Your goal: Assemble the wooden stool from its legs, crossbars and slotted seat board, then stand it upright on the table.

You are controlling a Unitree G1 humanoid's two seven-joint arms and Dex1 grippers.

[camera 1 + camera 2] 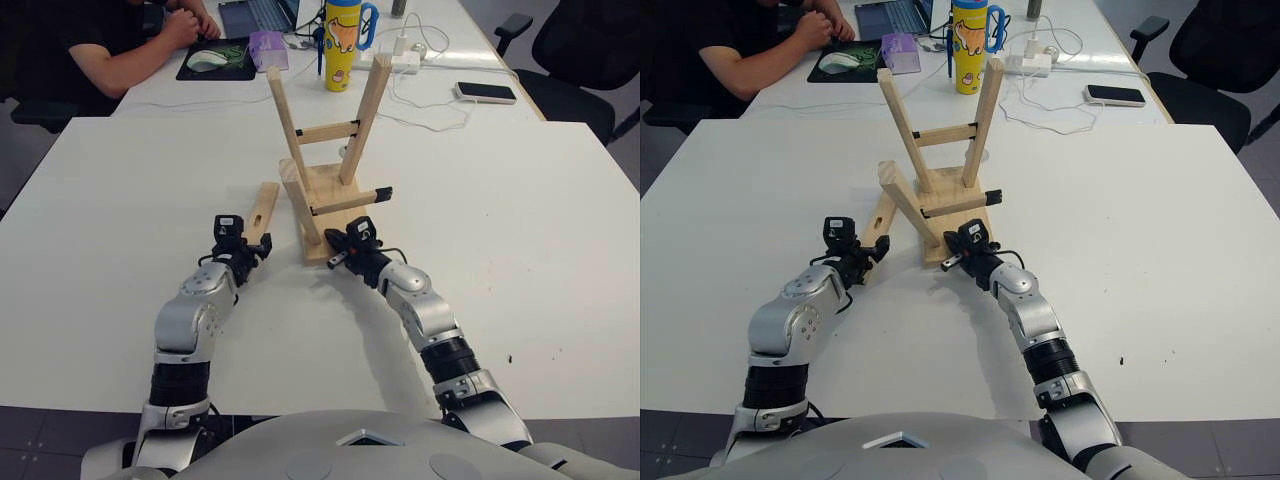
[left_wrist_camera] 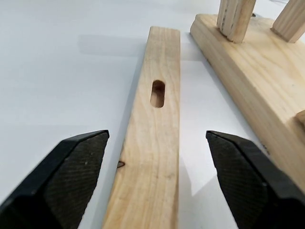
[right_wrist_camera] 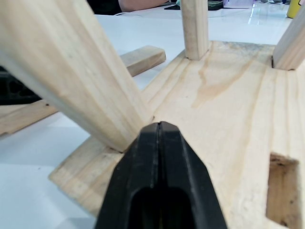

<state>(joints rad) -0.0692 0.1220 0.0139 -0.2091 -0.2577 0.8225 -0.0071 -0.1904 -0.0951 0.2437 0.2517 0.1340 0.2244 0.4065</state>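
Observation:
The stool lies upside down, its seat board (image 1: 326, 186) flat on the white table. Two legs (image 1: 289, 115) rise from it, joined by a crossbar (image 1: 327, 132). A third leg (image 1: 303, 215) leans at the near edge with a second crossbar (image 1: 345, 203) on it. A loose leg (image 1: 263, 210) with an oval slot lies left of the board. My left gripper (image 1: 258, 245) is open, its fingers either side of the loose leg's (image 2: 155, 143) near end. My right gripper (image 3: 158, 126) is shut and empty, its tip at the base of the leaning leg (image 3: 71, 62). An empty slot (image 3: 279, 188) shows in the board.
Behind the stool stand a yellow bottle (image 1: 342, 40), a purple box (image 1: 268, 48), a power strip with cables (image 1: 405, 62) and a phone (image 1: 485, 92). A person's arms rest by a mouse pad (image 1: 215, 60) at the back left. Bare table lies to both sides.

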